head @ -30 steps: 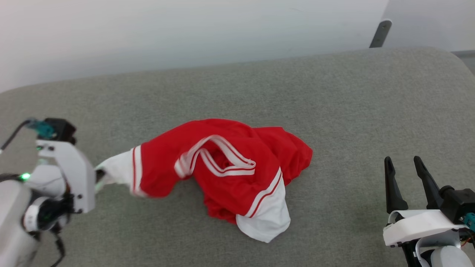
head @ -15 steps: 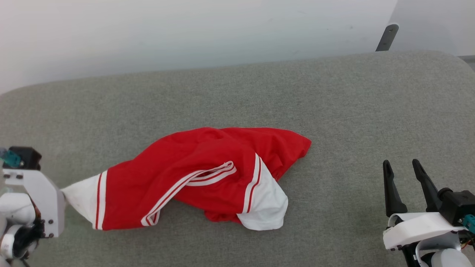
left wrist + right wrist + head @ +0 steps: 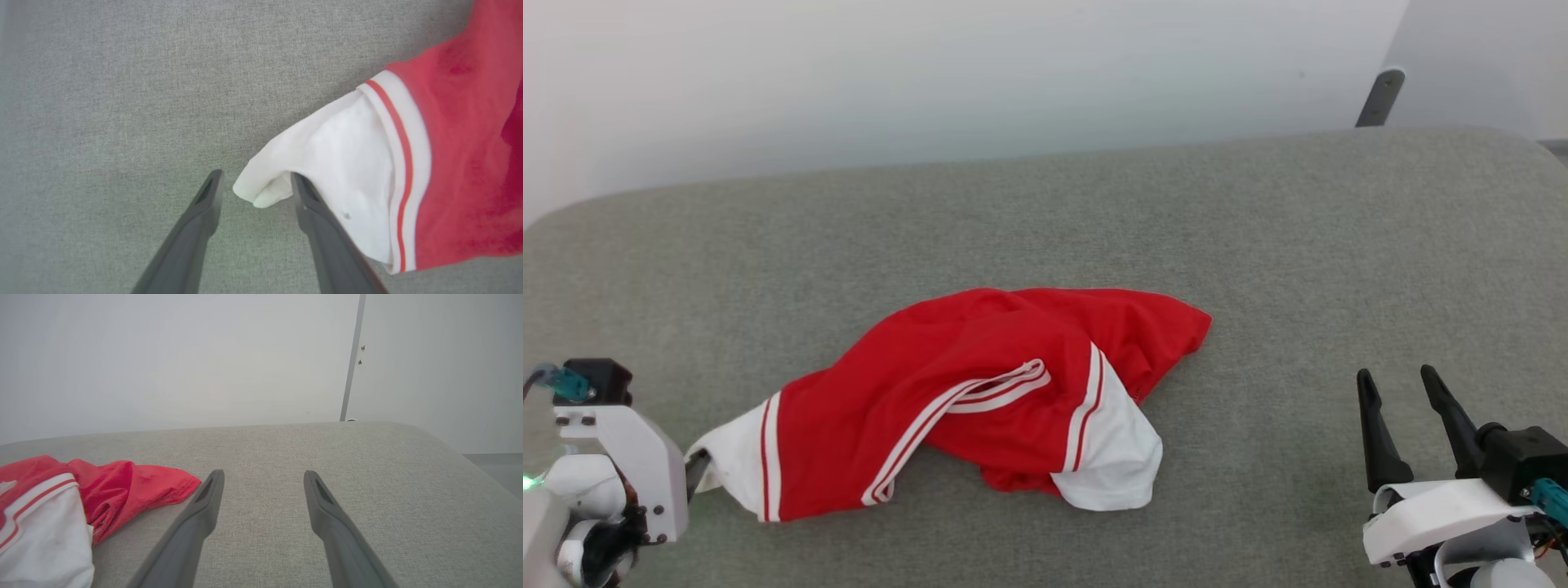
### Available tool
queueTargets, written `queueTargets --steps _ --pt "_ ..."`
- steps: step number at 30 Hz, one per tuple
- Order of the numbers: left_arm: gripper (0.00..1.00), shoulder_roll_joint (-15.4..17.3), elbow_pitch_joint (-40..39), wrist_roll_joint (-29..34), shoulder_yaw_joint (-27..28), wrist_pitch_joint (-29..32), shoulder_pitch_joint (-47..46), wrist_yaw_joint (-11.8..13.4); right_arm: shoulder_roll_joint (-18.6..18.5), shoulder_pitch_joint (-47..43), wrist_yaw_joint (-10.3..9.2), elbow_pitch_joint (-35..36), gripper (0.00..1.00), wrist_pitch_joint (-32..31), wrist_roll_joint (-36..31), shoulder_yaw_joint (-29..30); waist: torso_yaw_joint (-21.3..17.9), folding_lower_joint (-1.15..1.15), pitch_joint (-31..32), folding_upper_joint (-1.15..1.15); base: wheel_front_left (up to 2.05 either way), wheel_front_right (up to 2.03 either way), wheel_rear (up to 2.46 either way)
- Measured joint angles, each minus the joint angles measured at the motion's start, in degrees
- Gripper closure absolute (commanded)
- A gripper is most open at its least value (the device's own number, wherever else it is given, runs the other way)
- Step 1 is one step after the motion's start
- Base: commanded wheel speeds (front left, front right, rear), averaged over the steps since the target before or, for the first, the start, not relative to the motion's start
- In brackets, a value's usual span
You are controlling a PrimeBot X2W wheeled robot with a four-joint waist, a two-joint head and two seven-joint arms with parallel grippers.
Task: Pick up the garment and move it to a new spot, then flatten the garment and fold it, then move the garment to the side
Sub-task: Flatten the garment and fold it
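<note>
garment (image 3: 980, 392) | white hem tip between parted left jaws | right jaws spread, apart

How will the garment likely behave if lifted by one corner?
Probably floppy: the garment lies in soft folds on the cushion. Likely thin and light: its white corner bunches small inside the open left gripper. Lifted there, the rest would probably hang and drag.

Grey fabric surface (image 3: 1258, 245), white wall (image 3: 931, 73), grey post (image 3: 1379, 96)
</note>
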State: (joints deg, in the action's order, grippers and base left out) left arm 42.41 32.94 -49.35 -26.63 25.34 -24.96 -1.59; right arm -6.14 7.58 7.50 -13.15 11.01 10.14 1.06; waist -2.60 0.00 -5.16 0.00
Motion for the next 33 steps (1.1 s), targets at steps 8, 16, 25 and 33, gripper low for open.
queueTargets --steps 8,16,25,33 --pt "0.0 -0.4 -3.4 0.0 0.9 -4.5 0.6 -0.1 -1.5 -1.5 0.0 0.7 0.0 -2.8 1.0 -2.9 2.3 0.0 2.4 0.0 0.0 0.0 0.0" --pt "0.0 -0.9 -10.7 -0.1 4.0 -14.2 5.6 1.9 -2.9 -3.1 0.0 1.6 0.0 -6.4 3.7 -6.6 5.2 0.0 4.9 0.0 0.0 0.0 0.0" --pt "0.0 -1.7 -21.4 1.7 7.9 -28.5 15.7 7.6 -6.1 -4.3 0.0 2.8 0.0 -14.7 9.8 -12.5 11.0 0.0 7.4 0.0 0.0 0.0 0.0" --pt "0.0 -3.1 -26.4 3.5 9.9 -36.3 21.8 11.2 -8.2 -4.4 0.0 3.5 0.0 -23.3 14.1 -15.0 15.5 -0.01 8.5 0.0 0.0 0.0 0.0"
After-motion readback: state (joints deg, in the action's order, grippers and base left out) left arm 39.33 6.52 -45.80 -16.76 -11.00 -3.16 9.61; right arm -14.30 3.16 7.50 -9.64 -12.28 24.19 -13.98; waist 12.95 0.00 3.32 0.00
